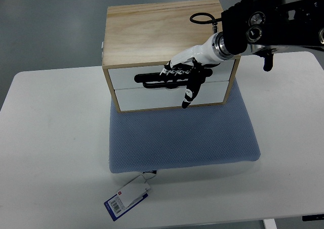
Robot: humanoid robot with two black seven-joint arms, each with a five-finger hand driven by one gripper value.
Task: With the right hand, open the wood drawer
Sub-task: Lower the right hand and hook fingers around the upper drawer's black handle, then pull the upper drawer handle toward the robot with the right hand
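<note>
A light wood cabinet (162, 32) with two white drawer fronts stands at the back of a blue-grey mat (182, 138). The upper drawer (124, 78) carries a long black bar handle (147, 79). My right hand (183, 77), white with black fingertips, reaches in from the upper right on a black forearm (263, 27). Its fingers are curled over the right part of the handle. One digit (188, 98) points down across the lower drawer front (152, 100). Both drawer fronts look flush with the cabinet.
The mat lies on a white table (50, 148). A blue and white tag (126, 198) hangs off the mat's front edge toward the table's near side. Grey floor shows beyond the table.
</note>
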